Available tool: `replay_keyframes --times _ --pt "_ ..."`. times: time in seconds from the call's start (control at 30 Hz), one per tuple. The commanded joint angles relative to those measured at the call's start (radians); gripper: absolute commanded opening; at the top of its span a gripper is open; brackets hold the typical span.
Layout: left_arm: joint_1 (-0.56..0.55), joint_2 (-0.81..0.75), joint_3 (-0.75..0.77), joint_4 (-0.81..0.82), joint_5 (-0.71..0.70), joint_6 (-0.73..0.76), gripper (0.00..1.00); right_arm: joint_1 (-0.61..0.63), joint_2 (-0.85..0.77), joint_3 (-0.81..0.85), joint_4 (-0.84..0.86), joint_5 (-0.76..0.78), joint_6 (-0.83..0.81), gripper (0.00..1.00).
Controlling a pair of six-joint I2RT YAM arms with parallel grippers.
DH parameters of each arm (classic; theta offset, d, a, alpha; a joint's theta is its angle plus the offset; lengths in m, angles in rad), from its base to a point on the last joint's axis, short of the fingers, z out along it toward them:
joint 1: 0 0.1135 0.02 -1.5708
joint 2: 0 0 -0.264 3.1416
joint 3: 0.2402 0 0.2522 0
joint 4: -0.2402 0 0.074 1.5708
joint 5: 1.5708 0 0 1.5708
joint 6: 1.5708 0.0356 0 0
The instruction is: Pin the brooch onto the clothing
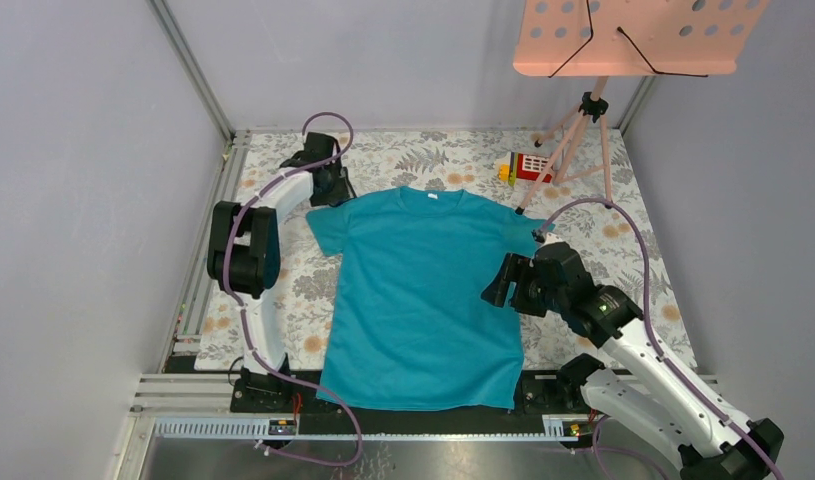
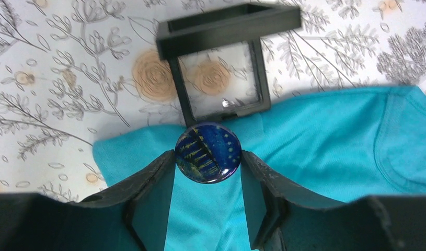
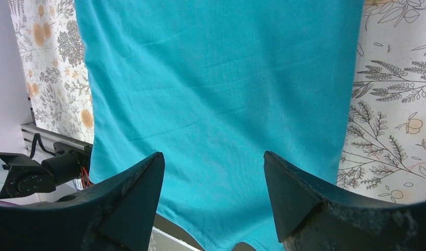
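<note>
Where the left end effector (image 2: 208, 157) hangs left of the middle of the scene, its two dark fingers (image 2: 158, 175) stand part-way closed and pinch the brooch (image 2: 208, 152) by its edges.

Item 1, brooch: small round disc, dark blue and glossy, with fine gold lines and pale dots. It is held clear between the fingertips, face to the wrist camera, above the left sleeve of the T-shirt (image 2: 325, 136).

Item 2, frame (image 2: 229, 29): black, square, with a clear pane. It lies on the counter just beyond the sleeve's far edge, and its upper part is tilted up.

Item 3, T-shirt (image 1: 418, 290): teal, short-sleeved, spread flat in the middle of the counter (image 1: 403, 155). The collar is to the far side, the hem at the near edge, and a white neck label (image 1: 430, 197) shows inside the collar.

Item 4, right end effector (image 3: 213, 162): its fingers are spread wide with nothing between them. It hovers over the right side of the shirt, below the right sleeve (image 1: 503, 280).

Item 5, counter covering: pale cloth printed with grey leaves and orange flowers.

Item 6, music stand (image 1: 633, 35): pink, on a tripod at the far right. A small red and yellow object (image 1: 528, 165) sits beside its legs.
</note>
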Motion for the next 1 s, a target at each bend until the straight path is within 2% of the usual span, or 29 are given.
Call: replay_keyframes --times 0.0,0.17,0.37,0.67,0.97 --pt "-0.047 -0.107 -0.039 0.050 0.007 -0.020 0.47 0.010 -0.038 -0.016 -0.028 0.030 0.007 0.77" --pt "-0.118 -0.186 -0.119 0.074 0.026 -0.026 0.47 0.009 -0.032 -0.004 -0.061 0.041 -0.003 0.77" --pt "-0.220 -0.312 -0.267 0.110 0.052 -0.068 0.46 0.010 -0.042 0.009 -0.084 0.125 -0.041 0.78" --pt "-0.406 -0.490 -0.407 0.144 0.047 -0.112 0.45 0.010 0.146 -0.005 0.099 -0.054 -0.035 0.78" --pt "-0.532 -0.615 -0.532 0.250 0.105 -0.084 0.45 0.005 0.196 0.048 0.138 -0.062 -0.029 0.79"
